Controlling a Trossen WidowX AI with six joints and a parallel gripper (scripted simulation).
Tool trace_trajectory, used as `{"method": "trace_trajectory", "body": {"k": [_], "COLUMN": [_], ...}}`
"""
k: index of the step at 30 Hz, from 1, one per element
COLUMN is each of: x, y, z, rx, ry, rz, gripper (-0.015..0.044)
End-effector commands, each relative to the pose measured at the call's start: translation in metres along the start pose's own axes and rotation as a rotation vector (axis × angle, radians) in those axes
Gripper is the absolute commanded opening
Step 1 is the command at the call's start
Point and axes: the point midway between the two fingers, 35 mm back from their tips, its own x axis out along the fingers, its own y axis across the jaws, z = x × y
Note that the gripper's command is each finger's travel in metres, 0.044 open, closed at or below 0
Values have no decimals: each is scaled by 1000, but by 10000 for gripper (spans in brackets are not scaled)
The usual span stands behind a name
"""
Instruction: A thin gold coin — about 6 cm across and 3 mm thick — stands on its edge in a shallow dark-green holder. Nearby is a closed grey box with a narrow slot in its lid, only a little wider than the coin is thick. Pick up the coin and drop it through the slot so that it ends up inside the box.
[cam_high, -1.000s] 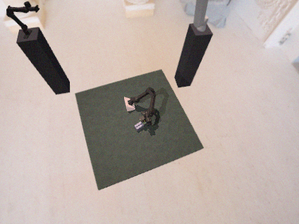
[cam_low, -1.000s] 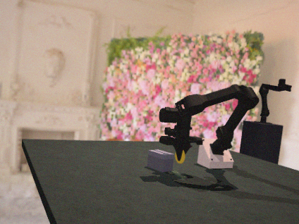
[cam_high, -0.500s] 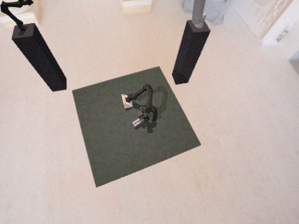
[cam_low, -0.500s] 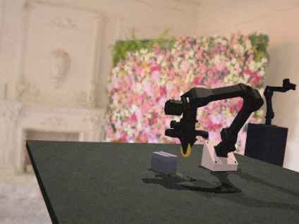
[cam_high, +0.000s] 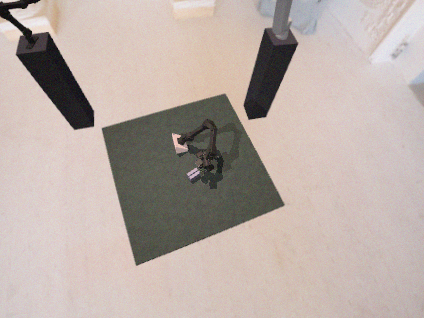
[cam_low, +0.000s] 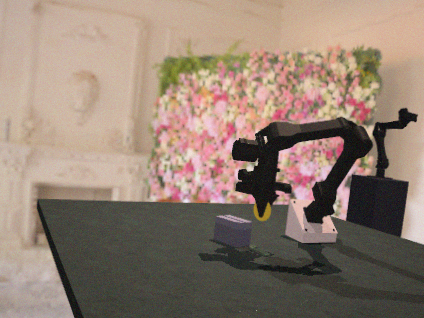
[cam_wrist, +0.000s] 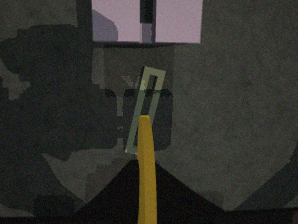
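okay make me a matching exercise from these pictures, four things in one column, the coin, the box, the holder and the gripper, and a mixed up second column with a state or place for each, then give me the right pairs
Column one:
1. coin
2. box
3. holder
4. gripper

Column two:
A. grey, resting on the table, slot in its lid
B. green frame lying on the table with nothing in it
C. gold, hanging in the air above the table
D. black, closed on a thin disc

Pairs: 1-C, 2-A, 3-B, 4-D
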Motion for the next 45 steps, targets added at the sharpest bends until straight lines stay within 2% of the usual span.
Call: {"method": "trace_trajectory", "body": {"k": [1, 45], "x": [0, -1], "y": [2, -4], "z": [3, 111], "rx": [-14, -15], "ry": [0, -4], "rz": [-1, -1], "gripper": [0, 0]}}
